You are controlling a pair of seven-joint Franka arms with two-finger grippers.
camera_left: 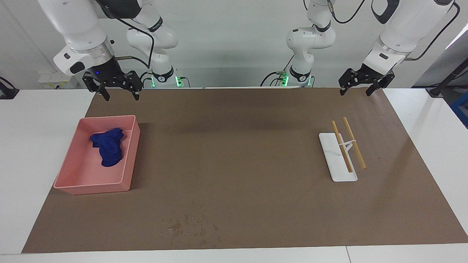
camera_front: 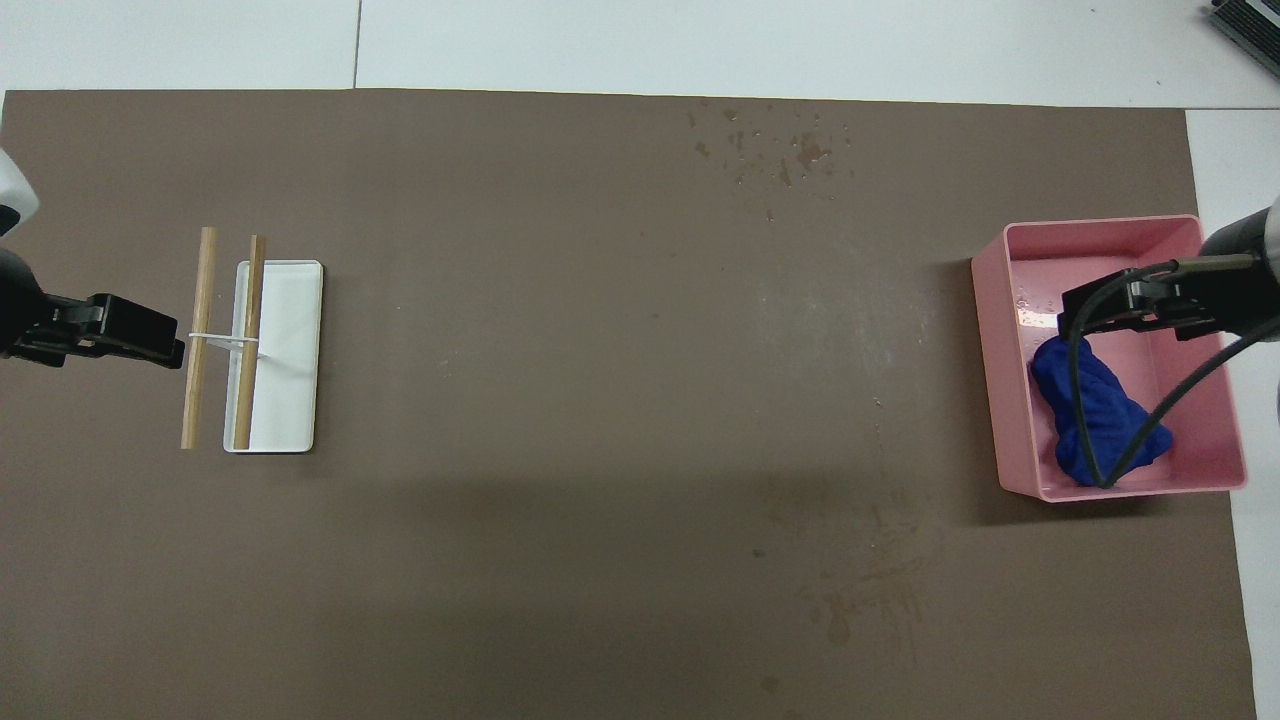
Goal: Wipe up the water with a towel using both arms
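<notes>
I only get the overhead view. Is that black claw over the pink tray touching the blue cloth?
Observer: No. The right gripper hangs high over the pink tray, well clear of the towel.
Operator: Are its fingers open?
Observer: Yes, they are spread apart and hold nothing.
Operator: And the claw by the wooden sticks?
Observer: The left gripper is up in the air too, open, and not touching the sticks.

Both tools raised, jaws apart
</notes>
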